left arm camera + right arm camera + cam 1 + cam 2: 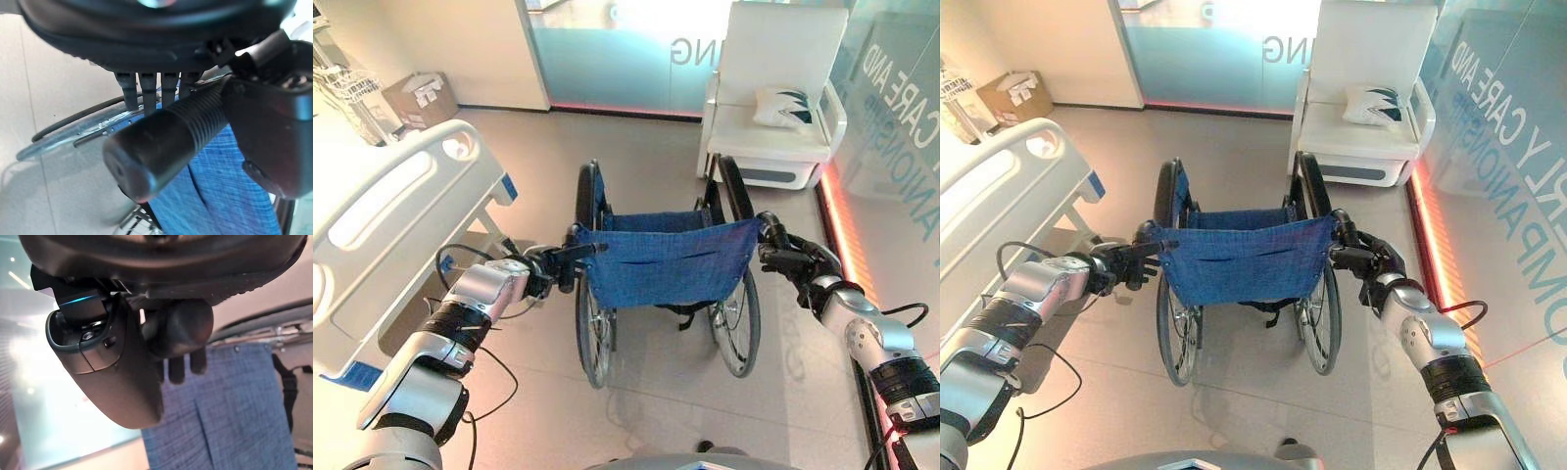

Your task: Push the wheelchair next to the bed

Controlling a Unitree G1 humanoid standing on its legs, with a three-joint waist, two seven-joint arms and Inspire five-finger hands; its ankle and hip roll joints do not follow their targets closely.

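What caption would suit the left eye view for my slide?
The right hand grips one push handle of a blue-backed wheelchair beside the bed, the left hand open at the other.

The glass wall [1503,157] bears mirrored lettering, partly legible: "CARE AND", "COMPANIONS".

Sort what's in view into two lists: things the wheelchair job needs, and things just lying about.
Job:
wheelchair
bed
left hand, open at the left push handle
right hand, curled round the right push handle

Lying about:
white armchair
cushion on its seat
cardboard box
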